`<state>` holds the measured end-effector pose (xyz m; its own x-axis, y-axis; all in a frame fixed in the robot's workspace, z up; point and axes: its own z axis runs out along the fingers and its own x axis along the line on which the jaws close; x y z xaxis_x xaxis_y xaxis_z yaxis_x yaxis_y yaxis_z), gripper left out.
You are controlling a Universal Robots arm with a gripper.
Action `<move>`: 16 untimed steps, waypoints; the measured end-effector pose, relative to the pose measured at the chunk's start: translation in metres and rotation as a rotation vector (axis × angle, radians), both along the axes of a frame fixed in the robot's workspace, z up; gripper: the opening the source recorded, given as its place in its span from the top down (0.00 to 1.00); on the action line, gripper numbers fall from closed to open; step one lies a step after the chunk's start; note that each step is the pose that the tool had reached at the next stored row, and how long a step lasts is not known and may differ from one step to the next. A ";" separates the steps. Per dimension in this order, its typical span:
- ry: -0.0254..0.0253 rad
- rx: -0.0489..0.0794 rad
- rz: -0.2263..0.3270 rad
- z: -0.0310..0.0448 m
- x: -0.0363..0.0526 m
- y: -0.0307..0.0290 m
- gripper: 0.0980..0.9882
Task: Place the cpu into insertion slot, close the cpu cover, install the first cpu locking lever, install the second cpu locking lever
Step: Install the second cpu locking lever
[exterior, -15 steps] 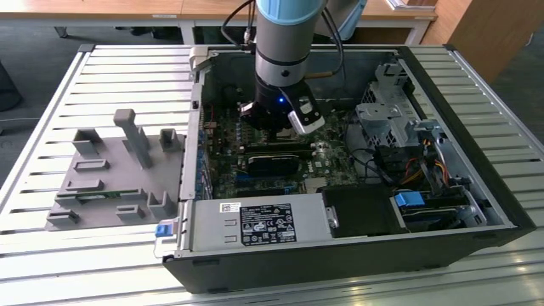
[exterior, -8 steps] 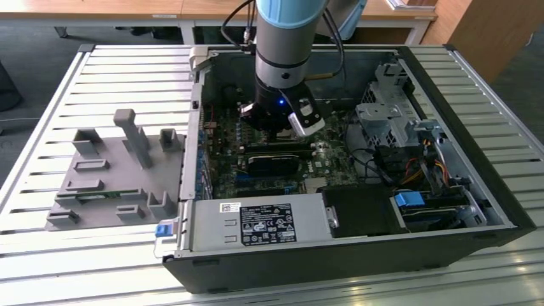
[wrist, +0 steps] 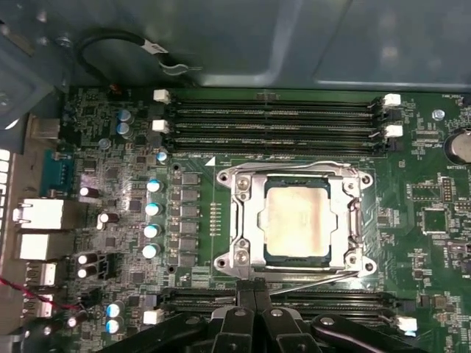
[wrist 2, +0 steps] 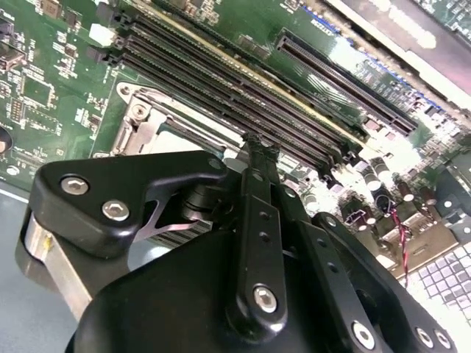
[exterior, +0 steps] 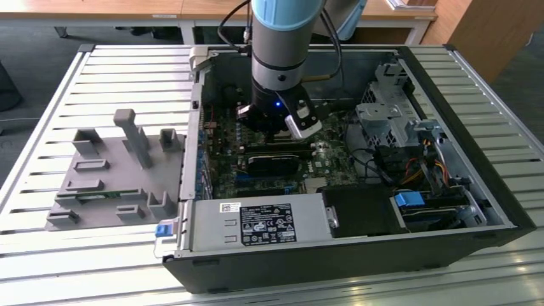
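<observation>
While the black two-finger gripper [wrist: 254, 296] hovers with fingers pressed together, holding nothing, just beside the socket's edge, the silver-grey square cpu [wrist: 296, 220] sits in its slot under the closed grey metal-frame cpu cover [wrist: 246, 213] on the green motherboard [wrist: 434, 250]. Little print legible.

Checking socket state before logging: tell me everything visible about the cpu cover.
In the first wrist view the cpu cover is a thin, square, silvery metal frame lying flat and closed over the socket on the green board. The cpu shows through its open window. Screws sit at its corners, and thin wire levers run along its edges. The pincer sits just beside it, not visibly touching.
</observation>
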<state>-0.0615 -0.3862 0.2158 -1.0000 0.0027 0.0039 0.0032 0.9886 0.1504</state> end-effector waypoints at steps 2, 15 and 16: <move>0.0000 0.002 0.000 0.0000 -0.0027 -0.0004 0.99; 0.0000 0.073 0.000 -0.0019 -0.0038 -0.0113 0.99; 0.0000 0.075 0.000 -0.0019 -0.0039 -0.0120 0.99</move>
<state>-0.0654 -0.3982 0.2138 -1.0000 0.0021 0.0041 0.0030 0.9745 0.2244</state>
